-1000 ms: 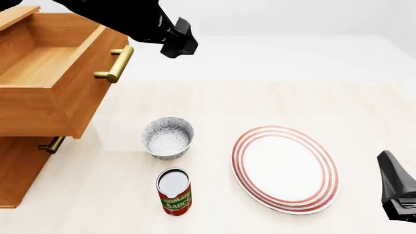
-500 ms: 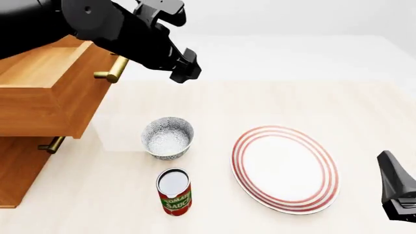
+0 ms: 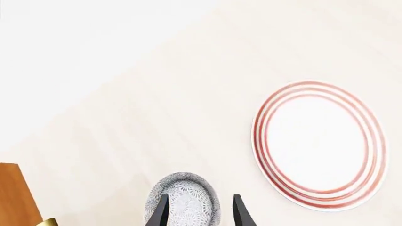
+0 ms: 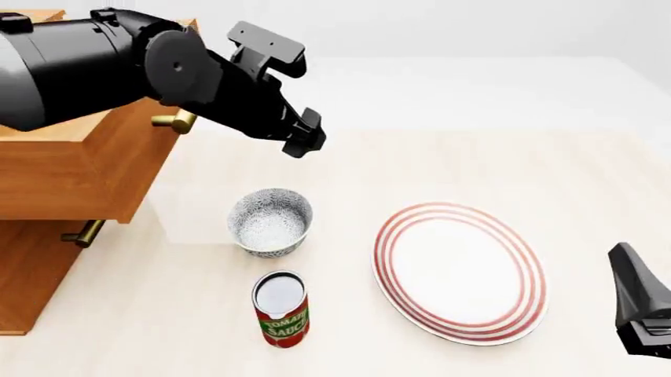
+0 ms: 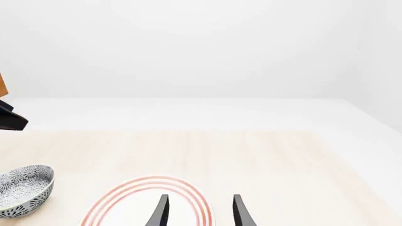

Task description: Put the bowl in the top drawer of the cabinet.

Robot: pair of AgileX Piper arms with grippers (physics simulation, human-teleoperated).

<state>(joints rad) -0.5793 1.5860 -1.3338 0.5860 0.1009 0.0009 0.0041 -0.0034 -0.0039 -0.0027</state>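
The speckled bowl point(image 4: 270, 221) stands upright on the table, to the right of the cabinet point(image 4: 31, 267). The top drawer point(image 4: 78, 169) is pulled out, and my left arm hides much of its inside. My left gripper point(image 4: 304, 140) hangs in the air above and behind the bowl, well apart from it. In the left wrist view the bowl point(image 3: 183, 200) lies between and below the open gripper point(image 3: 197, 215) with nothing held. My right gripper point(image 4: 639, 310) rests at the table's right front edge, open point(image 5: 197, 213) to the right of the plate.
A large red-ringed plate point(image 4: 460, 271) lies right of the bowl. A tomato sauce can point(image 4: 281, 309) stands just in front of the bowl. The top drawer's brass handle point(image 4: 173, 122) sticks out beside my left arm, and the lower drawer's handle point(image 4: 82, 233) sits beneath.
My left arm has swung out from over the drawer, lowering its gripper a little to the right, toward the bowl. The bowl, can, plate and right arm have stayed put.
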